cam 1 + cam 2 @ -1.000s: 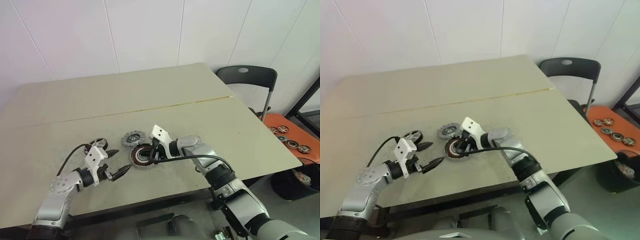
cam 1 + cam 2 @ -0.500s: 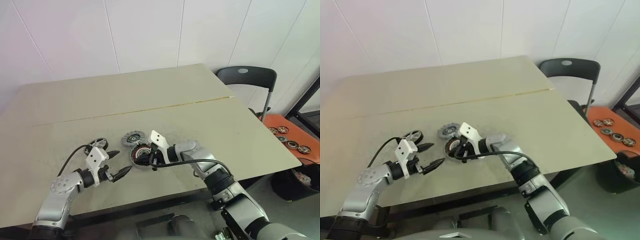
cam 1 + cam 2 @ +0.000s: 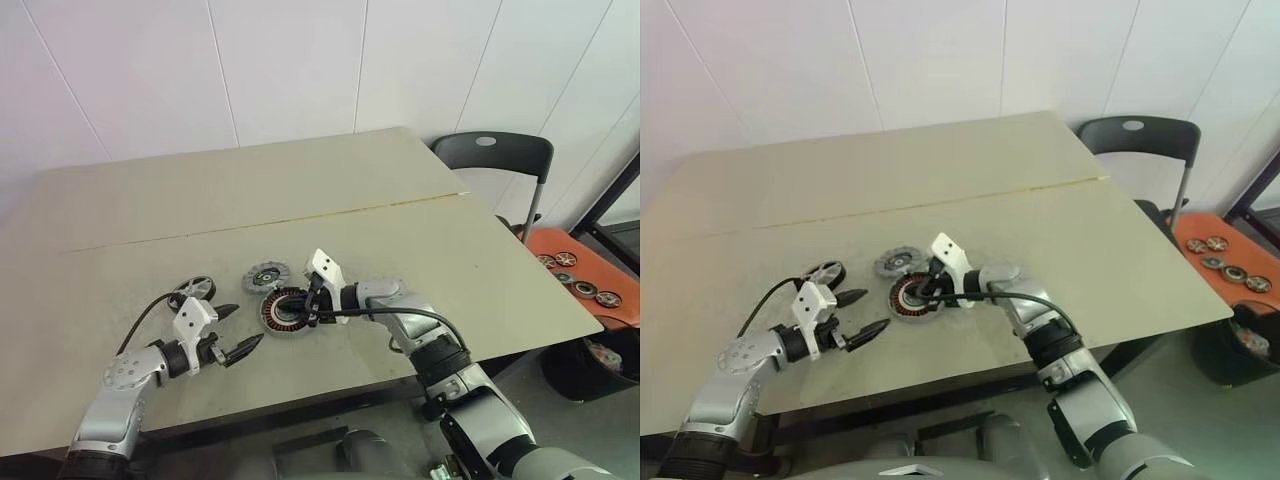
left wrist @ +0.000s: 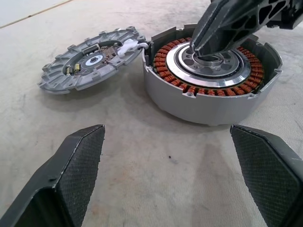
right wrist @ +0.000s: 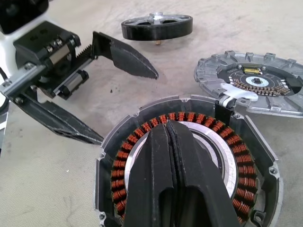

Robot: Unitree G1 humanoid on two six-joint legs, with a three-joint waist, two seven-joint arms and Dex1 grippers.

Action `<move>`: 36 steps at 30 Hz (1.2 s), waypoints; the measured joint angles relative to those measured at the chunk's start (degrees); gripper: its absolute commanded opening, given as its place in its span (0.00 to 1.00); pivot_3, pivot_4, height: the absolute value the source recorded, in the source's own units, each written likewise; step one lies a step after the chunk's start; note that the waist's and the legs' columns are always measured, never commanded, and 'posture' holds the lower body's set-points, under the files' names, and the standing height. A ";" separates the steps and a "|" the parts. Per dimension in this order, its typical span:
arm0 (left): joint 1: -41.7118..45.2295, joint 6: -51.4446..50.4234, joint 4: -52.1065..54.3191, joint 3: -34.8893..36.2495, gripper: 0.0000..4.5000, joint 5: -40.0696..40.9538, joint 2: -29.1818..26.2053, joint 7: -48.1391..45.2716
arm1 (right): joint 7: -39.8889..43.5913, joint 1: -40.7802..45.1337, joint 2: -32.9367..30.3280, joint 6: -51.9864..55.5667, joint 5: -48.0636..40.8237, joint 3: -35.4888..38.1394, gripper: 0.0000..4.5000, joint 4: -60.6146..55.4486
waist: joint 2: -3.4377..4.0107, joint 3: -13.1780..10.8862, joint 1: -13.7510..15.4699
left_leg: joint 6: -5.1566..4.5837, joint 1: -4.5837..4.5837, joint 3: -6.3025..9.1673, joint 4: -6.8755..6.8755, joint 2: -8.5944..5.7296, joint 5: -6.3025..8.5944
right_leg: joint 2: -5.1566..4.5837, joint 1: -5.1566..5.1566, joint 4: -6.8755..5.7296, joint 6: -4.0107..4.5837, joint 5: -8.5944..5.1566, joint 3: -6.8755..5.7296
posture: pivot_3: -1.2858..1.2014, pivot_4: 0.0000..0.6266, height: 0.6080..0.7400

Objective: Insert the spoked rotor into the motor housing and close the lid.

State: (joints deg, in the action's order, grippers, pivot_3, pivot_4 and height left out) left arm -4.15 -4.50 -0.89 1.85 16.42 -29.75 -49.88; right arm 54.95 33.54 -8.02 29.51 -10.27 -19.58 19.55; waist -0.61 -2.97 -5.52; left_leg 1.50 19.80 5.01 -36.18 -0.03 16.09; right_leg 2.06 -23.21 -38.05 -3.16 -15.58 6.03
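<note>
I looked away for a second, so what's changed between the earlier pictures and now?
Hardly anything. The right hand, shut, swung slightly leftward over the motor housing and came back, its tips at the housing's centre. Nothing was taken hold of or let go. The left hand stayed open nearby; the lid and the black spoked rotor lie where they were.

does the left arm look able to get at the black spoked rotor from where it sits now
Probably yes. The left gripper is open, holds nothing, and the spoked rotor lies on bare table just beyond it. The right gripper is shut, over the motor housing, out of the way.
</note>
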 measured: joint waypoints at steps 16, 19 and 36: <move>-0.04 1.04 -1.18 -0.28 1.00 -0.18 0.03 0.37 | -2.98 3.28 -2.27 -8.04 8.73 -6.44 0.01 3.15 | 0.05 0.21 0.05 | 0.01 -0.56 -0.01 -0.05 -0.02 0.00 | -0.01 0.59 0.02 0.22 -0.15 0.01 | 0.52 0.00 1.00; -0.07 0.97 -1.06 -0.29 1.00 -0.18 0.03 0.45 | -2.27 3.89 -3.43 -8.64 9.59 -6.72 0.01 3.57 | -0.01 0.40 0.01 | 0.01 -0.60 -0.02 -0.06 -0.02 0.00 | -0.02 0.64 0.03 0.22 -0.16 0.02 | 0.52 0.00 1.00; 0.57 0.00 -0.52 -0.72 1.00 -0.26 0.01 0.97 | -2.66 1.13 1.31 -8.61 6.54 -0.27 0.01 5.00 | 0.21 0.48 -0.28 | 0.00 -0.30 -0.02 0.08 0.03 0.00 | 0.06 0.25 0.03 0.17 -0.13 0.04 | 0.52 0.00 1.00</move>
State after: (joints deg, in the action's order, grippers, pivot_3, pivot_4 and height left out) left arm -3.58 -4.50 -1.41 1.13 16.16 -29.74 -48.91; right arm 52.29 34.67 -6.71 20.91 -3.73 -19.85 24.55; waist -0.40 -2.49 -5.80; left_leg 1.51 19.50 4.99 -36.11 0.00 16.08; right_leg 2.12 -22.96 -38.02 -2.99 -15.71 6.07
